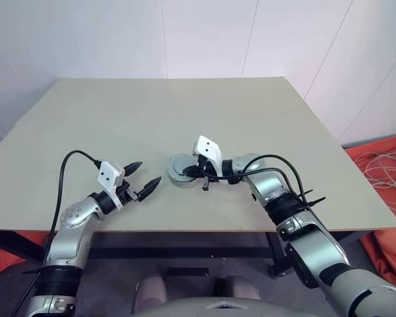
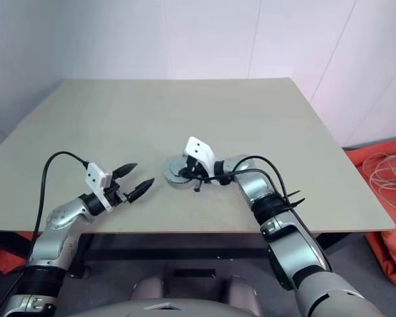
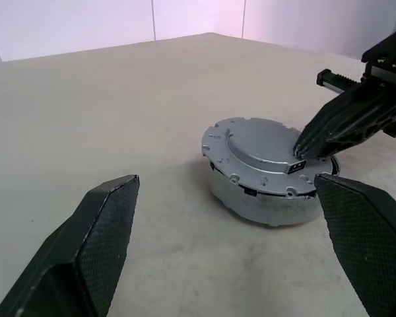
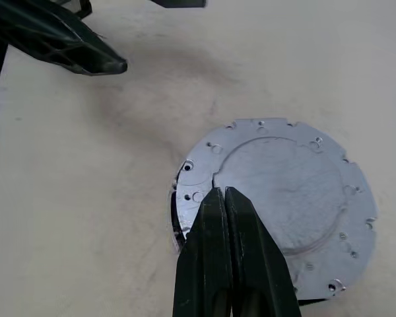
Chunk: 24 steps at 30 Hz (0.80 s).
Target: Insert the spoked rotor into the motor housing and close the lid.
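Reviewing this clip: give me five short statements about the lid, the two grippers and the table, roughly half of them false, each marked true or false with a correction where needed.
1. The lid sits on top of the motor housing. True.
2. The right gripper has its fingers spread wide. False: they are pressed together, tips on the lid.
3. The left gripper is clamped on the lid. False: its fingers are open, holding nothing, apart from the assembly.
4. The assembly rests on the table. True.
5. The right gripper's fingers carry the spoked rotor. False: they hold nothing.
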Each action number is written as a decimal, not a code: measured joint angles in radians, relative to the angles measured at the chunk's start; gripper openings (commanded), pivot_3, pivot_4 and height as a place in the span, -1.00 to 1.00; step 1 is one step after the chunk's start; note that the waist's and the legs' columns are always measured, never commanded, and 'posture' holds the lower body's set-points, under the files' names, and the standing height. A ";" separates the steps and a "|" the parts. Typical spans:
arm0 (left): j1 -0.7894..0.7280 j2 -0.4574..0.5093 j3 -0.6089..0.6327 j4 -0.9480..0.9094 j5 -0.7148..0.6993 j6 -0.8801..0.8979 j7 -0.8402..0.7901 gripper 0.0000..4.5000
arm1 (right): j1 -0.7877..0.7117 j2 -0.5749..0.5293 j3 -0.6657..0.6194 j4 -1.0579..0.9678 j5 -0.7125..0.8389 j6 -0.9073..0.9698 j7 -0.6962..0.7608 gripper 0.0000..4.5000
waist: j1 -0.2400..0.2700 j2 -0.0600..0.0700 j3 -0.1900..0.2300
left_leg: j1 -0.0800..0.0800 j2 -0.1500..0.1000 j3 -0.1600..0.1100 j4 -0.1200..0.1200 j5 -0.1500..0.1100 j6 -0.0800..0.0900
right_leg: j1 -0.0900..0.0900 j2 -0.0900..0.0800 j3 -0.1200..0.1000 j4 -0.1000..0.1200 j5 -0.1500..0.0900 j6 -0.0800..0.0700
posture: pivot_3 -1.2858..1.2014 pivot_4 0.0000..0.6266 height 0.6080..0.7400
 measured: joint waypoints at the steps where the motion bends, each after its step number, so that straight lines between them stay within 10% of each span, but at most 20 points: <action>1: 0.000 0.000 0.000 -0.002 0.000 0.000 0.000 1.00 | 0.000 0.000 -0.008 0.003 0.009 -0.001 0.009 -1.00 | 0.000 0.000 0.000 | -0.001 0.000 0.000 0.000 0.000 0.000 | 0.000 0.000 0.000 0.000 0.000 0.000 | 0.03 -1.00 1.00; 7: 0.000 0.000 0.000 -0.007 0.000 0.000 0.002 1.00 | -0.047 -0.015 -0.047 0.032 0.061 0.052 0.099 -1.00 | 0.001 0.000 0.000 | -0.004 0.000 0.000 -0.002 -0.001 0.001 | -0.003 0.000 -0.001 0.000 0.001 -0.001 | 0.03 -1.00 1.00; 20: -0.012 0.004 0.000 -0.008 0.000 0.003 0.001 1.00 | -0.194 -0.010 -0.074 0.261 0.048 -0.086 0.197 0.92 | 0.002 0.000 0.000 | -0.012 0.000 0.001 -0.006 -0.001 0.001 | -0.013 0.000 -0.002 0.000 0.005 -0.008 | 0.03 -1.00 1.00; 24: -0.011 0.005 0.001 -0.011 0.000 0.006 0.003 1.00 | -0.238 0.012 -0.069 0.368 0.007 -0.173 0.205 0.99 | 0.002 0.000 0.000 | -0.012 0.000 0.001 -0.005 -0.001 0.001 | -0.013 0.000 -0.002 0.000 0.005 -0.008 | 0.03 -1.00 1.00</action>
